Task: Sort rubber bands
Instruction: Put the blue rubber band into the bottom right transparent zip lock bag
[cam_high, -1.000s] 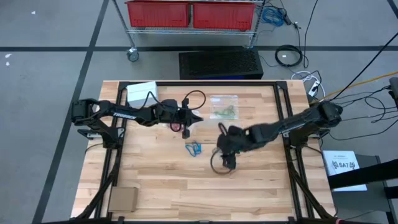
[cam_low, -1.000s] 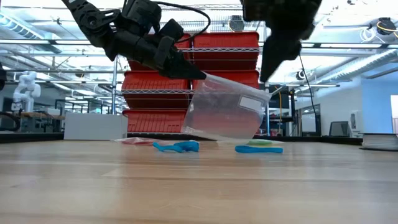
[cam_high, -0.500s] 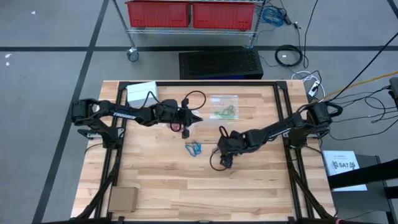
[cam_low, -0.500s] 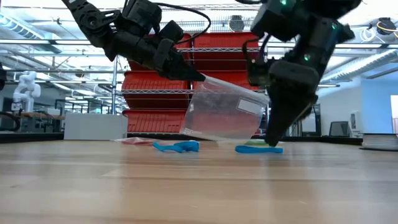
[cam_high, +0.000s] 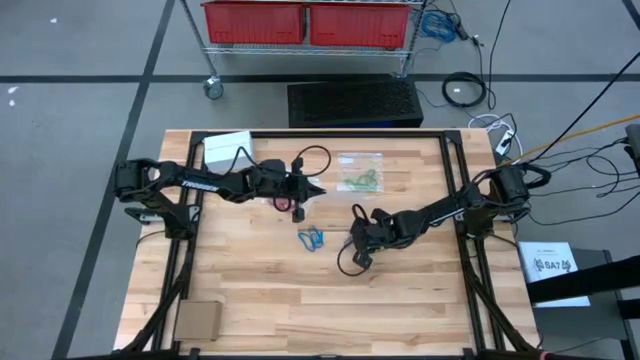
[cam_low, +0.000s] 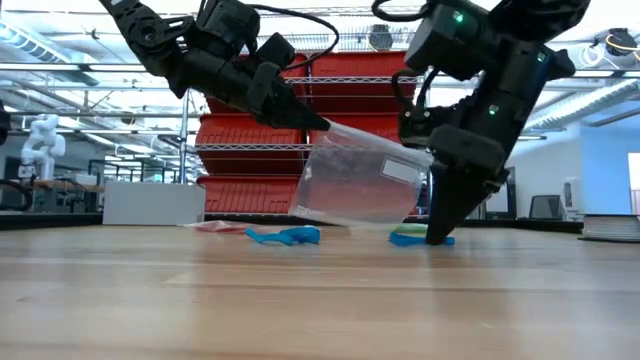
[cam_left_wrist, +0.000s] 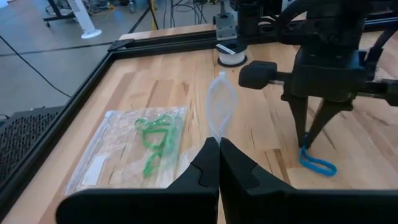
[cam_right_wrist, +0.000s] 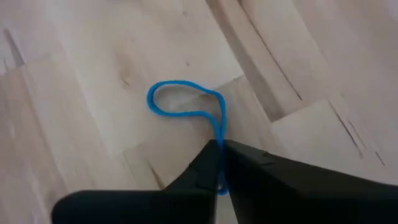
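Nearest in the low view, the bare light wooden plank table (cam_low: 300, 300) is seen. On it, toward the middle, a thin blue rubber band loop (cam_right_wrist: 183, 102) is pinched at one end by the right gripper (cam_right_wrist: 219, 163), whose dark fingers (cam_right_wrist: 205, 165) are closed together on the strand while the loop's remainder lies flat on the wood. In the high view this right gripper (cam_high: 362, 243) is placed just right of a small tangle of blue rubber bands (cam_high: 311, 238) lying apart from it. Beyond, the left gripper (cam_left_wrist: 219, 163) is held above the table with its fingers shut on the edge of an empty clear plastic bag (cam_left_wrist: 221, 106), which hangs open-mouthed between the two arms. A second clear plastic bag holding green rubber bands (cam_high: 360, 172) lies flat toward the far edge. A white box (cam_high: 226, 150) rests at the far left corner, and red storage bins (cam_low: 350, 95) on a wire shelf are visible behind.
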